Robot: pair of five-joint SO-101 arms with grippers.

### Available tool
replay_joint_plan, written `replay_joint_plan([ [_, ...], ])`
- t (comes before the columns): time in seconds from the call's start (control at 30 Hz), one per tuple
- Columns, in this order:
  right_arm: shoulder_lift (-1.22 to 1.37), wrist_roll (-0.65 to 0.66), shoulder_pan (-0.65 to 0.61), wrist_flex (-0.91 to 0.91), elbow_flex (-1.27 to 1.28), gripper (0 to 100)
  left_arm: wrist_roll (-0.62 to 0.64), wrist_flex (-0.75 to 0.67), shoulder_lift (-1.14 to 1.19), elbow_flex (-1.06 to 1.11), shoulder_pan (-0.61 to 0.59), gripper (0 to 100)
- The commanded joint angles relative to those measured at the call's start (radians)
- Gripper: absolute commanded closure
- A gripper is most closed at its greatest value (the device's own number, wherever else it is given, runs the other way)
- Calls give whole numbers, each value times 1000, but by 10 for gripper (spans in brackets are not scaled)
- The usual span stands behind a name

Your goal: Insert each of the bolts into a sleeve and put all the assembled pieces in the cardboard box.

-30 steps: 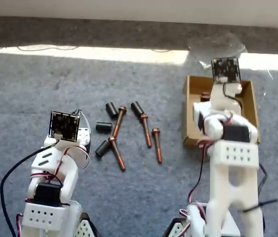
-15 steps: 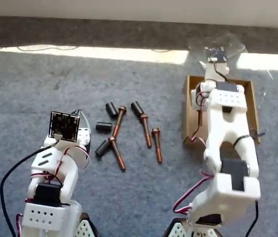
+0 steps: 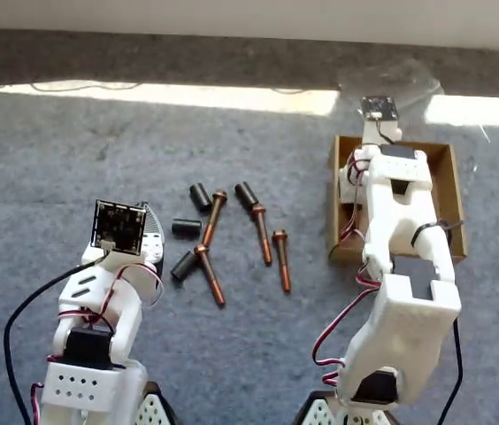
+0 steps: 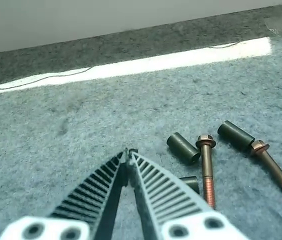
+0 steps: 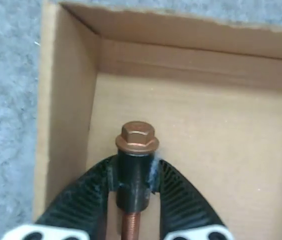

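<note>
Since my arm (image 3: 400, 221) stretched forward, right jaws hold a sleeved bolt (image 5: 137, 137) inside the box (image 5: 66, 100); left jaws clenched.

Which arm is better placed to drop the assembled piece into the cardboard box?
Right. The right claw is shut on a sleeve with a bolt through it, over the cardboard box floor. The left claw is shut and empty, above the carpet beside the loose bolts.

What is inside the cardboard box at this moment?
The right gripper holds a black sleeve with a bolt through it over the bare floor of the box. From above, the arm hides the rest.
</note>
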Motion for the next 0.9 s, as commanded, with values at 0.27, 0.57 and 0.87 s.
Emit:
replay_joint_plan([
  [0.27, -25, 9, -8, -1, -58, 892, -9, -3, -13, -7, -12, 979],
  [0.57, -156, 9, -8, 87, -113, 892, -9, -3, -13, -5, -12, 979],
  [0.87, -430, 9, -88, 245, -143, 892, -5, 0, -13, -25, -85, 979],
])
